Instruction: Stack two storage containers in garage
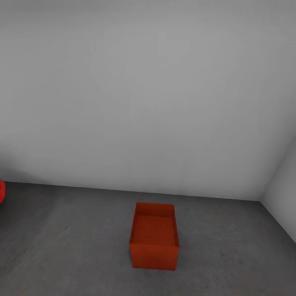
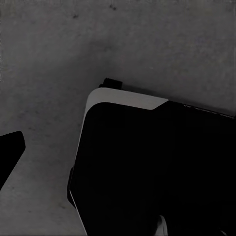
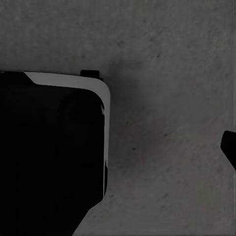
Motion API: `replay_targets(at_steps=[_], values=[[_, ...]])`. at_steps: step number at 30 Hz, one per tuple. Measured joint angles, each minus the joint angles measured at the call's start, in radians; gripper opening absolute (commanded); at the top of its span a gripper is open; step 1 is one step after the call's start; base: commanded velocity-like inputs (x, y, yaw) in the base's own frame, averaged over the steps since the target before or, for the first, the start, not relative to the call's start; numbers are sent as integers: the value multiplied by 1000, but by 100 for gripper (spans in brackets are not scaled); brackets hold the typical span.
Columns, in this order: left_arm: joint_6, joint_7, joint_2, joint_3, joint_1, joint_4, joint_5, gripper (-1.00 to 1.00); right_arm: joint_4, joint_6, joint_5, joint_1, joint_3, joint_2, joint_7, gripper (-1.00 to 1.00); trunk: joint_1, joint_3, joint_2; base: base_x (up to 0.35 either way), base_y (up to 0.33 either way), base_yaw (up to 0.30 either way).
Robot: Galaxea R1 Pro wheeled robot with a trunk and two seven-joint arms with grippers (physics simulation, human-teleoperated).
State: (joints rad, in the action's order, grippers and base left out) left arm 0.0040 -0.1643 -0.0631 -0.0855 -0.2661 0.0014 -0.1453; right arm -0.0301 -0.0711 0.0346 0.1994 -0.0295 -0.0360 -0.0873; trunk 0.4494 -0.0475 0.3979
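One orange-red storage container (image 1: 154,236) stands upright and empty on the dark grey concrete floor (image 1: 70,246) of the garage, a little short of the white back wall, in the head view. A dark fingertip (image 2: 11,150) of my left gripper pokes in at the frame's edge over bare floor in the left wrist view. In the right wrist view a dark fingertip (image 3: 230,147) of my right gripper likewise shows at the edge. Neither gripper holds anything. A small red shape (image 1: 1,191) is cut off at the head view's left edge; I cannot tell what it is.
The white back wall (image 1: 144,102) meets a side wall (image 1: 283,197) in a corner at the right. My own black, white-edged base (image 2: 157,167) lies below the left wrist, and the base (image 3: 49,152) shows under the right wrist too. Bare concrete surrounds the container.
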Motion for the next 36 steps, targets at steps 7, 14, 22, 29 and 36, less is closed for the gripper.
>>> replay_targets(at_steps=[7, 14, 22, 29, 36], values=[[-5, 0, -2, 0, 0, 0, 1, 100, 1, -1, -5, 0, 2, -7, 0, 100, 0, 11, 0, 0, 0, 67], [-7, -1, -1, 0, 0, -1, 1, 100, 1, 1, 1, 0, -1, -3, 0, 100, 0, 22, 0, 0, 0, 67], [-8, -1, 1, -1, 0, -2, 3, 100, 1, 2, 1, 0, -1, 0, 0, 100, 0, 33, 1, 0, 0, 67], [-8, -1, 1, -1, 0, -2, 2, 100, 1, 3, 1, 0, -1, -2, -1, 100, 0, 38, 1, 0, 0, 23], [-6, 0, -3, -1, 0, -1, 1, 100, 1, 4, 3, 0, -2, -6, 0, 100, 0, 38, 1, 0, 0, 1]])
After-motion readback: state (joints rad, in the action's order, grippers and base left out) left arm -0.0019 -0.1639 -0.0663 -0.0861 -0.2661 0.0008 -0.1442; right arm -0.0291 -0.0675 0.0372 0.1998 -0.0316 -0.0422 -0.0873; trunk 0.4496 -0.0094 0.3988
